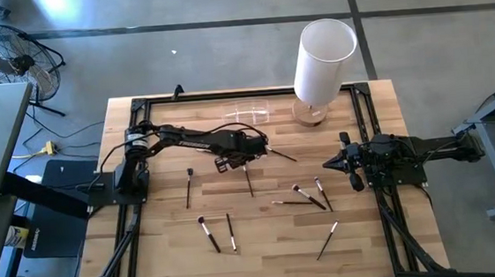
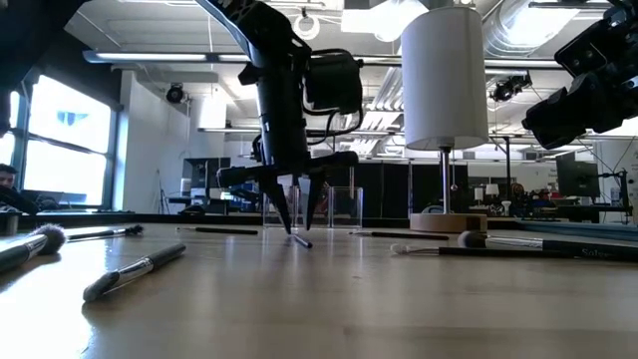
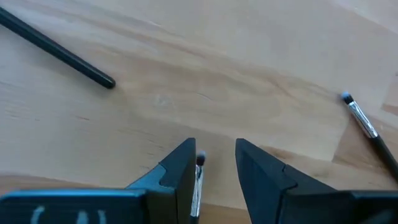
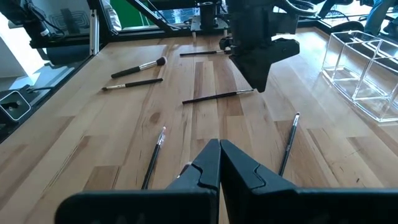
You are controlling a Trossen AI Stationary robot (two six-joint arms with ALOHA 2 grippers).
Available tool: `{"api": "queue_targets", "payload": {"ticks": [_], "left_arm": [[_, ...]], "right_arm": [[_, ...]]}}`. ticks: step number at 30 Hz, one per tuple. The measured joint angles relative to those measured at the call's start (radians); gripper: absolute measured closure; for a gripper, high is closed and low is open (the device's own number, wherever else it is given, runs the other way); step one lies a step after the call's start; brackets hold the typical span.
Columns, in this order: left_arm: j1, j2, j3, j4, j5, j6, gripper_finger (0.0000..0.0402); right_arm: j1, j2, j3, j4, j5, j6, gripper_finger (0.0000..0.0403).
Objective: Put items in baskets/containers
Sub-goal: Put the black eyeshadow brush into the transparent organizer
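Note:
Several thin brushes lie flat on the wooden table [image 1: 265,243], scattered between the arms. My left gripper [image 1: 242,164] points down over the bristle end of one dark brush [image 1: 248,179]. It is open, and its fingers stand on either side of that brush's tip [image 3: 200,160], which lies on the table close to one finger. In the low view the gripper [image 2: 299,224] hangs just above the brush end [image 2: 299,240]. The clear container [image 1: 250,112] stands near the far edge. My right gripper [image 1: 327,162] waits shut at the table's right side, touching nothing.
A tall white cylinder on a round wooden base [image 1: 323,62] stands at the far edge, right of the clear container [image 4: 367,68]. Other brushes [image 1: 209,233] [image 1: 309,195] [image 1: 327,238] lie toward the near side. A black frame [image 1: 371,129] runs around the table's edges.

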Motion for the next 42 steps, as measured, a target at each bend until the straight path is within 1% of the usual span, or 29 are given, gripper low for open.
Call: {"api": "queue_targets", "payload": {"ticks": [5, 12, 20, 26, 35, 38, 42], "left_arm": [[0.009, 0.000, 0.000, -0.025, 0.031, 0.018, 0.0289], [0.007, 0.018, 0.004, -0.013, 0.064, 0.057, 0.0289], [0.007, 0.019, 0.003, -0.012, 0.047, 0.060, 0.0289], [0.007, 0.020, 0.003, -0.012, 0.068, 0.099, 0.0289], [0.007, 0.021, 0.002, -0.012, 0.070, 0.100, 0.0289], [0.007, 0.021, 0.002, -0.014, 0.076, 0.101, 0.0300], [0.007, 0.022, 0.001, -0.020, 0.082, 0.108, 0.0333]], "right_arm": [[0.000, 0.000, 0.000, 0.000, 0.000, 0.000, 0.0402], [0.000, 0.000, 0.000, 0.000, 0.000, 0.000, 0.0402], [0.000, 0.000, 0.000, 0.000, 0.000, 0.000, 0.0402], [0.000, 0.000, 0.000, 0.000, 0.000, 0.000, 0.0402], [0.000, 0.000, 0.000, 0.000, 0.000, 0.000, 0.0402], [0.000, 0.000, 0.000, 0.000, 0.000, 0.000, 0.0402], [0.000, 0.000, 0.000, 0.000, 0.000, 0.000, 0.0402]]}}
